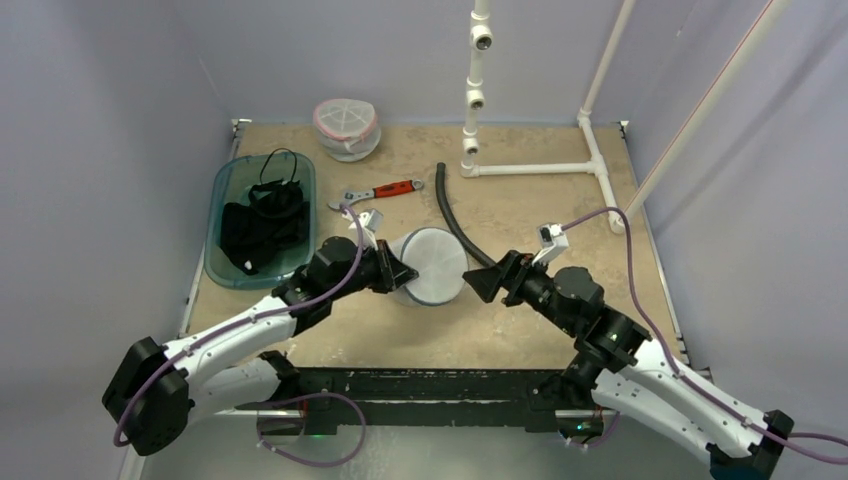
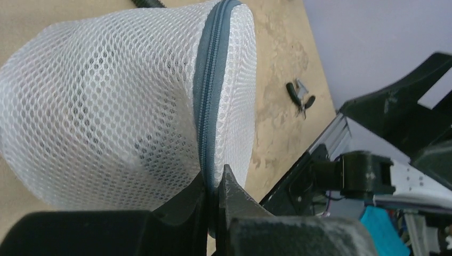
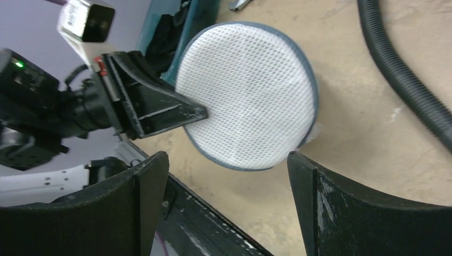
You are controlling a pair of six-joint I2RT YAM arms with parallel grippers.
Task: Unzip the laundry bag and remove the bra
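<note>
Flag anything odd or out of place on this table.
A red-handled wrench and a black hose lie loose near the laundry bag; tools look out of place among laundry. Nothing looks spilled or damaged.

1. No text, brand, number or sign can be read in any view.
2. The camera box (image 3: 85,20) at the right wrist view's top left carries a pale label, its print too blurred to read.

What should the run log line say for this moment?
left end effector: shut on laundry bag at zipper | right end effector: open, facing bag | zipper: closed where visible | stage: unzipping not yet begun
</note>
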